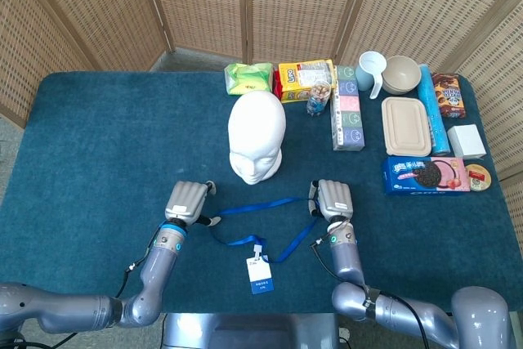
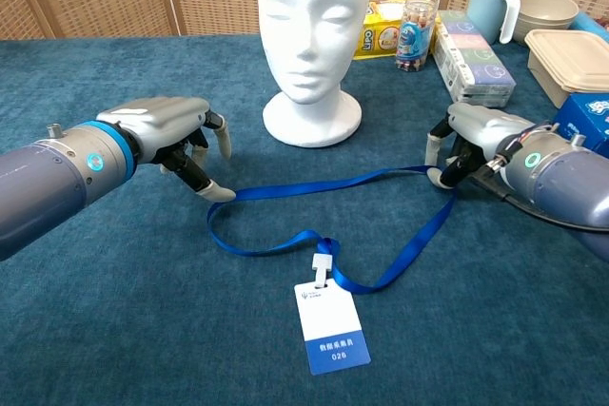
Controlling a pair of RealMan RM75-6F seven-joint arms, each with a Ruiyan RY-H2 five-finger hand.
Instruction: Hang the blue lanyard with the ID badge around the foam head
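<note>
Fingers of the left hand (image 2: 162, 130) stand partly spread above the cloth, curved downward, with one fingertip (image 2: 221, 193) resting on the table at the left bend of the blue lanyard (image 2: 285, 246). Whether that tip actually presses the strap or lies just beside it cannot be told; nothing is gripped in this hand. Its forearm reaches in low from the left edge of the chest view, knuckles up.

The right hand (image 2: 473, 145) is curled in more tightly, palm down, its fingertips pinching the right end of the lanyard loop where the strap turns back. From the head view the right hand (image 1: 333, 201) sits just in front and to the right of the foam head (image 1: 257, 136), the left hand (image 1: 187, 203) in front and to the left, the two well apart with the strap stretched between them.

The lanyard lies flat on the dark teal table (image 1: 98, 136) as a long loop, its upper run going from one hand to the other, its lower run dipping to a white clip and the ID badge (image 2: 330, 326), which lies face up nearest the robot. The foam head stands upright behind the loop, apart from it, facing the robot.

Behind and to the right sit snack packs, a small jar (image 2: 416, 33), a cup (image 2: 492, 5), a bowl (image 1: 401, 73) and a lidded tray (image 1: 406, 126).
</note>
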